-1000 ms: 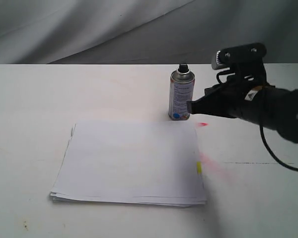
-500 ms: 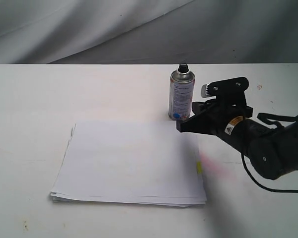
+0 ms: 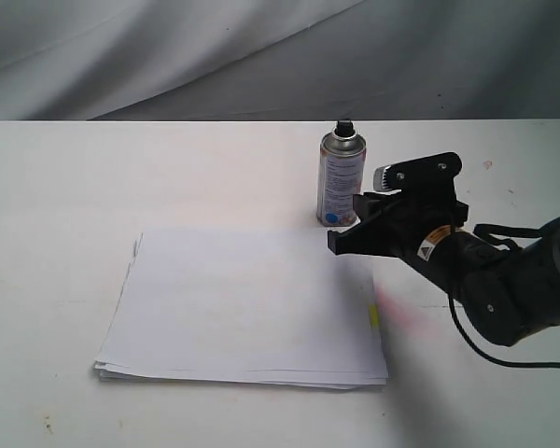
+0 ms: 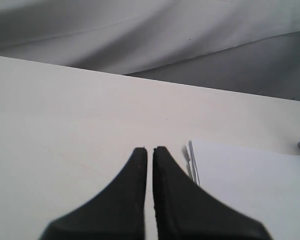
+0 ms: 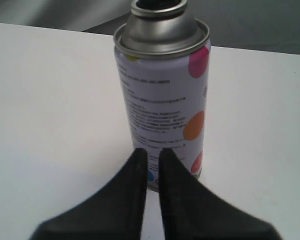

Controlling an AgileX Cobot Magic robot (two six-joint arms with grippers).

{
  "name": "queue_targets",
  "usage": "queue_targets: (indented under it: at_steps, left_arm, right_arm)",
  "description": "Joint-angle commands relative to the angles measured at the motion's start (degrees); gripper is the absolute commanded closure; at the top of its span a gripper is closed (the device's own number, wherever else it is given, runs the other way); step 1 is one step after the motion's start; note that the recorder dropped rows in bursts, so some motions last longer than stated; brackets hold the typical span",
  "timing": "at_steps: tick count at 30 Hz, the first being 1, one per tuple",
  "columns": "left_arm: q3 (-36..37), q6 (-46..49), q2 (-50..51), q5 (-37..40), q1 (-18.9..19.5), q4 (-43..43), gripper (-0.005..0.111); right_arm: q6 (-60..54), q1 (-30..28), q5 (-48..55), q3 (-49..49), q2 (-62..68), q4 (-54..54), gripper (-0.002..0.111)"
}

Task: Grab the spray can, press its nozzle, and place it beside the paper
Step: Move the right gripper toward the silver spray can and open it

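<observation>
— What sits on the white table point(image 3: 75, 187)?
— A flat stack of paper point(image 3: 247, 303). A spray can point(image 3: 341, 182) stands upright just beyond its far right corner, with faint pink smears point(image 3: 401, 313) beside the paper.

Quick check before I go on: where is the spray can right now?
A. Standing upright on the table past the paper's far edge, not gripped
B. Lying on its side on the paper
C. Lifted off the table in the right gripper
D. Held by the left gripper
A: the spray can stands upright on the table beyond the paper, and the right gripper in front of it holds nothing.
</observation>
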Motion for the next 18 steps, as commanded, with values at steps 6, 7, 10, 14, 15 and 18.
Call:
queue_targets:
  at_steps: [6,7,10,14,15,18]
  left_arm:
    - [0.3,0.0,-0.3,-0.2,-0.2,0.3,0.101]
    - [0.3,0.0,-0.3,-0.2,-0.2,0.3,0.101]
    - [0.3,0.0,-0.3,-0.2,-0.2,0.3,0.101]
    - [0.3,0.0,-0.3,-0.2,-0.2,0.3,0.101]
    - [0.3,0.0,-0.3,-0.2,-0.2,0.3,0.101]
    - [0.3,0.0,-0.3,-0.2,-0.2,0.3,0.101]
  right_arm:
    - [-2.5,0.1,-0.7,0.1,0.1,-2.1,0.020]
    - [-2.5,0.1,-0.7,0.1,0.1,-2.1,0.018]
    - [-2.5,0.1,-0.7,0.1,0.1,-2.1,0.016]
    - [-2.5,0.1,-0.9,-0.1,0.5,-2.1,0.016]
    - [-2.5,0.1,-1.3,-0.4,1.2,-1.8,0.016]
    - [-2.5,0.1,-1.8,-2.0,3.8,-1.6,0.016]
